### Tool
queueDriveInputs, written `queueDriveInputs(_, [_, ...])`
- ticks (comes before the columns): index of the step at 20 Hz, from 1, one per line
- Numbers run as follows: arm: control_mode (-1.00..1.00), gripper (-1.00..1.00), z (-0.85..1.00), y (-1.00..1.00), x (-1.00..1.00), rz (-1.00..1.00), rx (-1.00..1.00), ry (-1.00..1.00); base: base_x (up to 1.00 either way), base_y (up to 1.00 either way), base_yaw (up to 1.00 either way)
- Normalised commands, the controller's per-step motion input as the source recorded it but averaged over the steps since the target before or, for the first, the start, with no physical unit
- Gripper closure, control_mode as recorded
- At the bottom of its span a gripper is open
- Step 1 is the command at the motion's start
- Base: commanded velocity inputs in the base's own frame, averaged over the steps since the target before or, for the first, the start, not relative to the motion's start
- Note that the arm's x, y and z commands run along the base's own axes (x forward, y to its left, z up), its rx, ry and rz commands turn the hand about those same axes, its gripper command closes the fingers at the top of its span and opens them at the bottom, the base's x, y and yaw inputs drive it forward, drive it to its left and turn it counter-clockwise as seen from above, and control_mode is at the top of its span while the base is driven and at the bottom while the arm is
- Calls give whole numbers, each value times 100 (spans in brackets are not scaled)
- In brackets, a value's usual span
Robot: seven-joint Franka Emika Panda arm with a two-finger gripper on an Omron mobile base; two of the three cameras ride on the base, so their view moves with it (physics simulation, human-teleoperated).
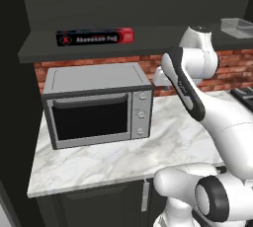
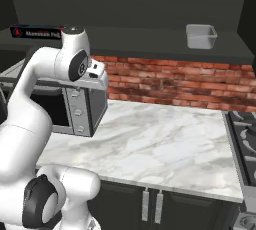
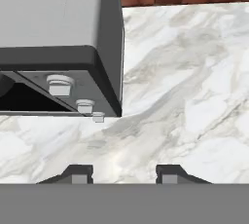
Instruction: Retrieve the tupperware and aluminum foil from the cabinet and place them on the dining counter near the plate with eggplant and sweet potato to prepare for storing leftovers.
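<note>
Above the marble worktop [image 2: 165, 139] the cabinet [image 2: 150, 46] shelf held the aluminum foil [image 1: 95, 37] and tupperware [image 2: 201, 36] apart, while the gripper [image 3: 116, 174], spread and empty, pointed downward beside the toaster oven [image 1: 96, 105].

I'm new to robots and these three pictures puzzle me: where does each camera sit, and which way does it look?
Left base view: behind the arm on its left, looking forward and down at the toaster oven, the aluminum foil on the cabinet shelf; the white arm rises at lower right.
Right base view: behind on the right, facing the marble worktop and the tupperware; the arm rises at lower left.
Hand view: on the hand, looking down past the gripper.
All share oven and worktop.
</note>
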Motion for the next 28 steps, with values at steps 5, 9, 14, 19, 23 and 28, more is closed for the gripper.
queueDriveInputs(5, [-100, -100, 16, 0, -23, -15, 5, -22, 0, 0, 0])
queueDriveInputs(9, [-100, -100, 60, 6, -37, -41, 25, -36, 0, 0, 0])
queueDriveInputs(14, [-100, -100, 64, 15, -5, -45, 32, -8, 0, 0, 0])
queueDriveInputs(19, [-100, -100, 54, 11, 0, -37, 45, 5, 0, 0, 0])
queueDriveInputs(23, [-100, -100, 45, 4, 0, -27, 62, 20, 0, 0, 0])
queueDriveInputs(28, [-100, -100, 26, 12, 0, -22, 66, 22, 0, 0, 0])
